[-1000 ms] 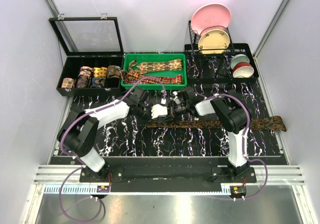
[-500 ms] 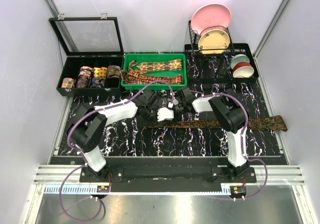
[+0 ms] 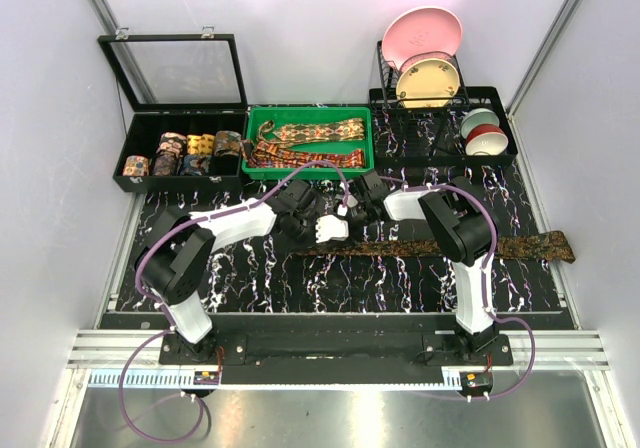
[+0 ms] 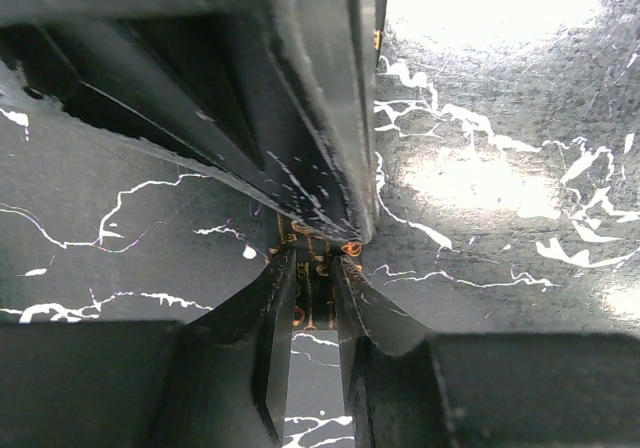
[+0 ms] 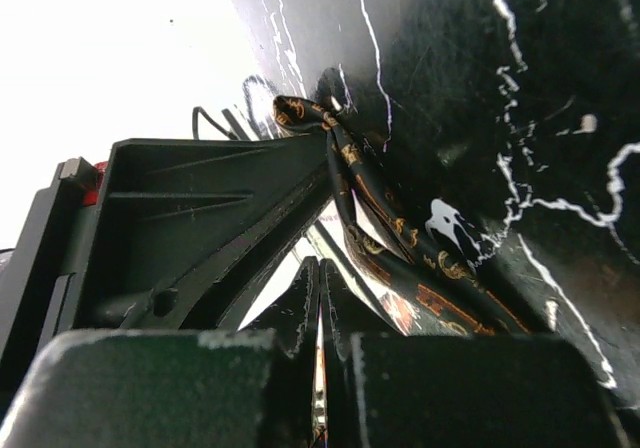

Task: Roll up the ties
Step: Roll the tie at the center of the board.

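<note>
A long dark patterned tie (image 3: 450, 246) lies flat across the black marbled table, its wide end at the right. Both grippers meet over its narrow left end. My left gripper (image 3: 342, 231) is shut on that narrow end; in the left wrist view the tie (image 4: 310, 268) sits pinched between the fingers of the left gripper (image 4: 312, 308). My right gripper (image 3: 352, 216) points down at the same spot, shut. In the right wrist view the right gripper (image 5: 320, 288) has its jaws pressed together, and a folded loop of the tie (image 5: 400, 258) runs just beside them.
A green tray (image 3: 250, 143) at the back holds loose ties (image 3: 310, 138). Left of it, an open black box (image 3: 128, 146) holds several rolled ties (image 3: 185, 153). A dish rack with plates (image 3: 425, 58) and bowls (image 3: 480, 133) stands at the back right.
The left arm has swung right and its gripper has come onto the tie's narrow end. The right gripper has drawn back slightly. Over the last half second nothing has visibly moved.
</note>
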You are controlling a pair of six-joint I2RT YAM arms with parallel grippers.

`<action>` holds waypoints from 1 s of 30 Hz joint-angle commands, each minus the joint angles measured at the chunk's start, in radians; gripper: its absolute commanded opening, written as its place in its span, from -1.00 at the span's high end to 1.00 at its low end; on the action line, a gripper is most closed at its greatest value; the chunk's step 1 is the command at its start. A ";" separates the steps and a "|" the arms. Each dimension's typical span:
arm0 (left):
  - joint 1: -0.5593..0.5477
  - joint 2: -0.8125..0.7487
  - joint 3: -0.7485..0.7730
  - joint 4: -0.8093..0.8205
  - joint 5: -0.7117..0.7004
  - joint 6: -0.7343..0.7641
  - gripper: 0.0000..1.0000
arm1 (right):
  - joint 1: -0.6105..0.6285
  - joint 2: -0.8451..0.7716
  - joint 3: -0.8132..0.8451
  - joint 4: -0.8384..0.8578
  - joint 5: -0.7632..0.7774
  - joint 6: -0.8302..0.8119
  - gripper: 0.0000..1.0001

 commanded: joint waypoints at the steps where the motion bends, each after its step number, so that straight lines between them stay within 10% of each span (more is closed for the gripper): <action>1: -0.005 -0.032 -0.004 -0.041 -0.029 0.007 0.48 | -0.005 -0.023 0.026 0.029 0.016 0.022 0.97; 14: -0.003 -0.061 -0.010 -0.061 -0.001 -0.016 0.40 | 0.052 -0.003 0.027 -0.078 0.204 -0.111 1.00; 23: 0.089 -0.225 -0.068 -0.010 0.074 -0.028 -0.39 | 0.052 0.004 0.029 -0.132 0.243 -0.147 1.00; 30: 0.107 -0.253 -0.131 0.042 0.064 0.059 -0.51 | 0.052 0.016 0.041 -0.135 0.232 -0.144 1.00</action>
